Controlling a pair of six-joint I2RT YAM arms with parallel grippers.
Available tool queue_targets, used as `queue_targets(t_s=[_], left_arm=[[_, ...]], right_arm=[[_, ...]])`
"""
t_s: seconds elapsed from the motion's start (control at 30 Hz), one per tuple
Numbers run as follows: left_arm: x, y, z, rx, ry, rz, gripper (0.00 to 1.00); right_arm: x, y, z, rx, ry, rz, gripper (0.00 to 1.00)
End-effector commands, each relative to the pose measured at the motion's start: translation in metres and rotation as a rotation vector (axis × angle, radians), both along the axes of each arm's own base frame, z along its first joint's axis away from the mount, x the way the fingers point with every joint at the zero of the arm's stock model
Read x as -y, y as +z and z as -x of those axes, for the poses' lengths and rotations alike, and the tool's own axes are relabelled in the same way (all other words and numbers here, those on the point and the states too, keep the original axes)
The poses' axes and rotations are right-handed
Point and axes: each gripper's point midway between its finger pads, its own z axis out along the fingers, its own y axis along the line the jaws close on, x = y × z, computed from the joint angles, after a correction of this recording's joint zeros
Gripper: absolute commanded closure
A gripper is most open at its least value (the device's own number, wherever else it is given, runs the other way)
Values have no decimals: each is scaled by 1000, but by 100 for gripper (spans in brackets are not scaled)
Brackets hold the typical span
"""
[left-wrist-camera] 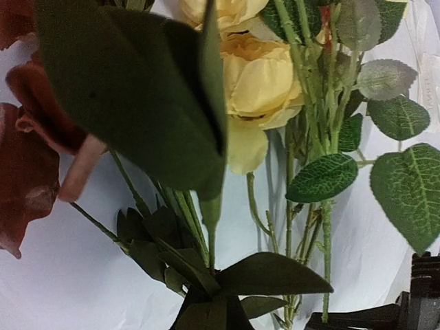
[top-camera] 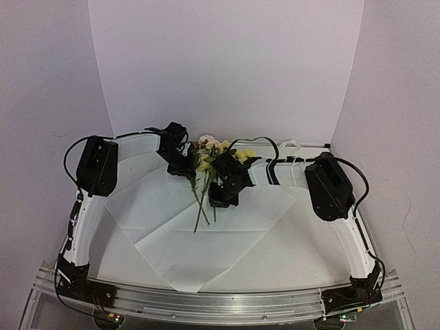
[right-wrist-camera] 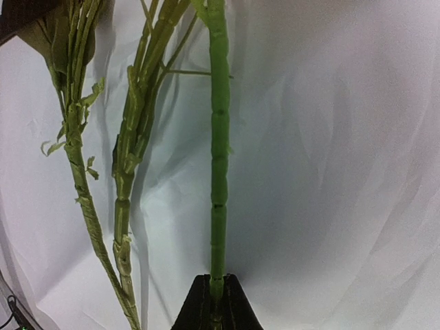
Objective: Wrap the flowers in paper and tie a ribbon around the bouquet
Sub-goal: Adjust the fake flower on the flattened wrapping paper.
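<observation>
In the overhead view the arms hide the middle of the flowers [top-camera: 210, 146]. The left gripper [left-wrist-camera: 205, 313] and right gripper [right-wrist-camera: 216, 304] pinch stems. The blooms point away and the stem ends point nearward, over the paper [top-camera: 192, 244].

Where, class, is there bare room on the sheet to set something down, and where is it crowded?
Bare: the near corner of the paper, below the stem ends, between left arm and right arm; also its side wings, either side of the stems. Crowded: the far middle, where flowers, left fingers and right fingers meet.
</observation>
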Motion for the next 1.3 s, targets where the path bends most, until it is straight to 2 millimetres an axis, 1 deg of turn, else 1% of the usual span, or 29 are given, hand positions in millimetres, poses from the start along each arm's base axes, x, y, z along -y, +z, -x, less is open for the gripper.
queue_targets(t_s=[0.0,0.2,0.3,0.43,0.57,0.63,0.7,0.77,0.9,0.97,1.0,1.1,1.17,1.2,1.23,1.27], left_arm=[[-1,-5,-9,32,17,5,100],[0,-4,-9,34,28,16,100],[0,-4,-9,31,32,17,100],[0,-4,-9,31,44,25,100],[1,-2,-9,31,50,34,100],[0,-2,-9,32,53,37,100],[1,-1,-10,31,56,41,100],[1,-1,-9,28,58,44,100],[1,1,-8,28,67,51,100],[1,1,-8,26,69,54,100],[1,3,-7,26,71,57,98],[1,11,-7,37,75,70,84],[1,23,-7,54,77,82,73],[1,31,-7,68,77,91,69],[2,37,-7,79,78,100,63],[2,45,-7,91,79,111,58]], right_arm=[[1,59,-7,61,-36,-42,98],[2,85,-5,77,-68,-69,98],[2,91,-1,67,-87,-79,98],[-1,84,6,45,-111,-73,95],[-11,66,12,-1,-115,-75,93],[-18,60,14,-18,-114,-85,92],[-22,55,16,-33,-121,-104,87],[-24,53,16,-41,-127,-122,78],[-25,53,19,-48,-119,-129,63],[-22,56,20,-41,-115,-128,58],[-20,58,20,-35,-114,-124,55],[-10,67,21,-4,-117,-108,49],[-2,72,24,17,-115,-93,44],[2,74,26,21,-112,-86,42],[5,75,28,23,-104,-80,40],[8,76,31,26,-97,-75,38]])
